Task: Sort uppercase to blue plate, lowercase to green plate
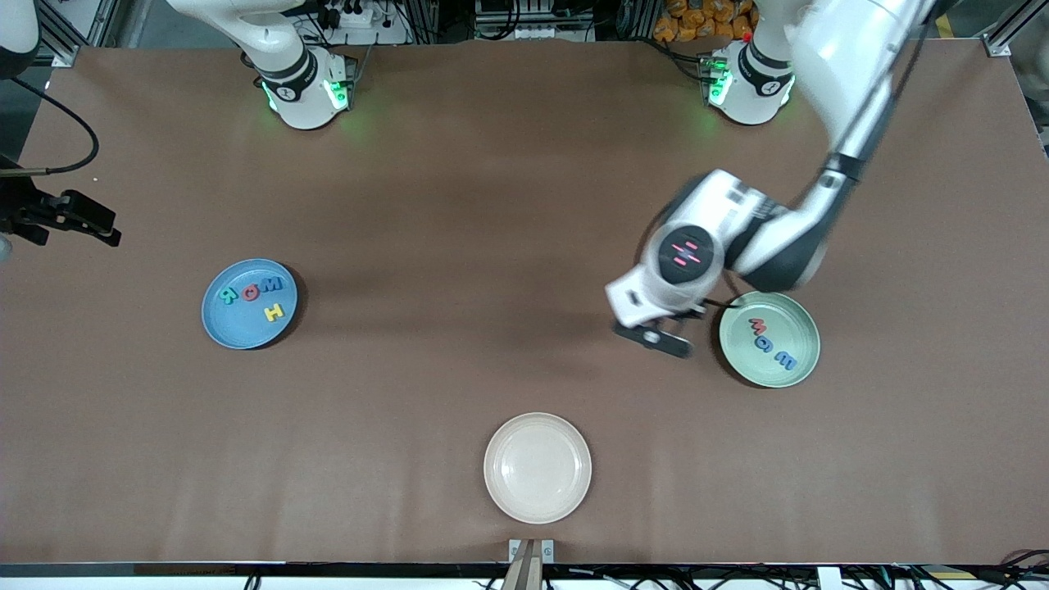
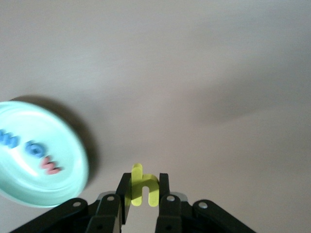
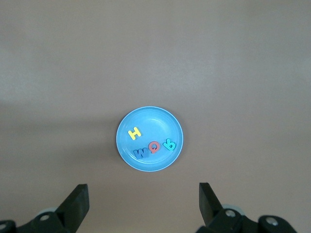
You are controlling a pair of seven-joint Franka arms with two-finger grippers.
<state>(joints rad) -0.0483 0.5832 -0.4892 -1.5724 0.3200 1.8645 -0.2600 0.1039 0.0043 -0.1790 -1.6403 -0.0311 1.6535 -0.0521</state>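
Left wrist view: left claw pinching yellow h.

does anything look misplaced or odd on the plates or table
Nothing stands out. Four capitals lie in the blue plate, three small letters in the green plate, and the left gripper holds the yellow h.

A brown worktop fills the view, and a cream plate sits on it by the edge nearest the front camera, about midway along. It holds nothing, and at that edge, just beside it, a small metal bracket shows.
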